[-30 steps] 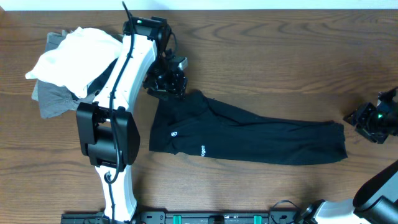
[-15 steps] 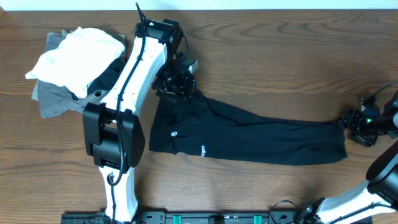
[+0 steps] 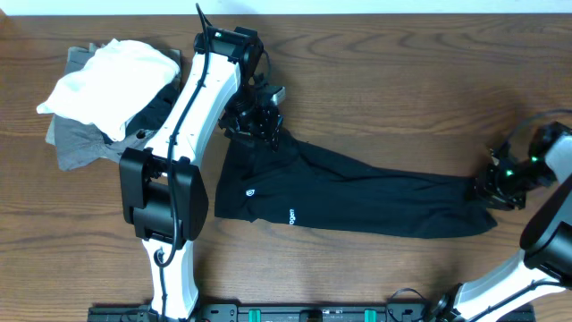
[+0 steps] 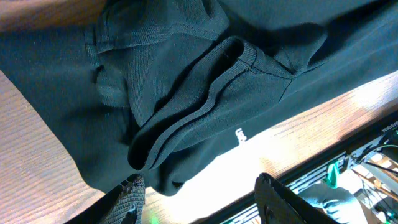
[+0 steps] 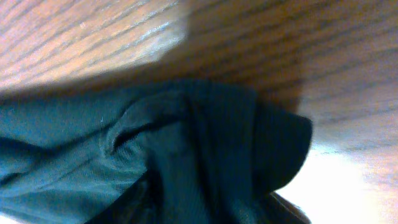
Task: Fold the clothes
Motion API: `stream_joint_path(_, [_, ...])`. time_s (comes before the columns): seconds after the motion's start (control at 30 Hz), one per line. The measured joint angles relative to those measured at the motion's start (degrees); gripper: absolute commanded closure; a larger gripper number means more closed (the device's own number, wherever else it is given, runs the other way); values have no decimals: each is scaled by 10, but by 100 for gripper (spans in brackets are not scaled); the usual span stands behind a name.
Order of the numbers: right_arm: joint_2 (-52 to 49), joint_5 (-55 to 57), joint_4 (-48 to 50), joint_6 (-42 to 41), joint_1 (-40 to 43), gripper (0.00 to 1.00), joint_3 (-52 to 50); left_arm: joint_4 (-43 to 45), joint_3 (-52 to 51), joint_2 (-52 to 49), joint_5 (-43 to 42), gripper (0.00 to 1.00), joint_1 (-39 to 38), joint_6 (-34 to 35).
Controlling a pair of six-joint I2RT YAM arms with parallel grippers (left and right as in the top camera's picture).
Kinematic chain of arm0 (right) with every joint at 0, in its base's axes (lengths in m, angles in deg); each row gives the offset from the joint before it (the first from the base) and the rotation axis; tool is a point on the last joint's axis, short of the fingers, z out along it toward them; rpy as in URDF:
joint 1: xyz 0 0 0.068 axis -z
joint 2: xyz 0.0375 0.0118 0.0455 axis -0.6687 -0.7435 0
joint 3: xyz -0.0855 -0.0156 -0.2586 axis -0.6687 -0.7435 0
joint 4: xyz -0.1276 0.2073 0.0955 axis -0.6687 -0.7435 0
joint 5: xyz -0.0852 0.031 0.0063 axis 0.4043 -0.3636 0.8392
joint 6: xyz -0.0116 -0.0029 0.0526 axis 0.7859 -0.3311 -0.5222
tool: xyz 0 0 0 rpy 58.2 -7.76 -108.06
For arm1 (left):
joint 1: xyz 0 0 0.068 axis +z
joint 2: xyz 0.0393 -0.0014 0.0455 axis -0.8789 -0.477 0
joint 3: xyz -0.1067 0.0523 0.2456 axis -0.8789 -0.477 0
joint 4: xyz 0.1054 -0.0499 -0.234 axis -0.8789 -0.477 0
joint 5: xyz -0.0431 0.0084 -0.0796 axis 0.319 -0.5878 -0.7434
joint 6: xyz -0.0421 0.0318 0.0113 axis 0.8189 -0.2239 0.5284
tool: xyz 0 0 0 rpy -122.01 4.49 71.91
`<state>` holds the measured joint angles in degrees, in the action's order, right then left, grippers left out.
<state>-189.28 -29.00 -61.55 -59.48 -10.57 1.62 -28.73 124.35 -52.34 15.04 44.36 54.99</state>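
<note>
This garment (image 3: 357, 199) looks soft, light, limp: pinch its end corners. Your left claw (image 3: 257, 123) stands apart over the far-left corner; the right claw (image 3: 493, 186) I cannot tell

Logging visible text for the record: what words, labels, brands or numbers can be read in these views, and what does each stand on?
white lettering on the black garment: too small to read from overhead, blurred in the left wrist view.
round white logo on the same garment: a small mark, no legible letters.
Nothing else readable in any view.
</note>
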Motion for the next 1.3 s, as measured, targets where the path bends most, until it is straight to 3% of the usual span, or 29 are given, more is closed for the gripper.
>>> stream_joint_path(0.17, [-8, 22, -3, -8, -21, 99, 14, 1, 0, 0, 0, 41, 1, -7])
stream_joint_path(0.63, [-31, 43, -109, -46, -7, 99, 258, -22, 0, 0, 9, 44, 56, -9])
stream_joint_path(0.83, [-15, 25, -165, -49, -28, 99, 280, -36, 4, 1, 9, 44, 83, -8])
stream_joint_path(1.07, [22, 14, -207, -50, -152, 99, 281, -30, 29, 38, 11, 40, 112, -6])
stream_joint_path(1.3, [24, 7, -172, -81, -302, 98, 259, -20, 39, 105, 13, 38, 117, -4])
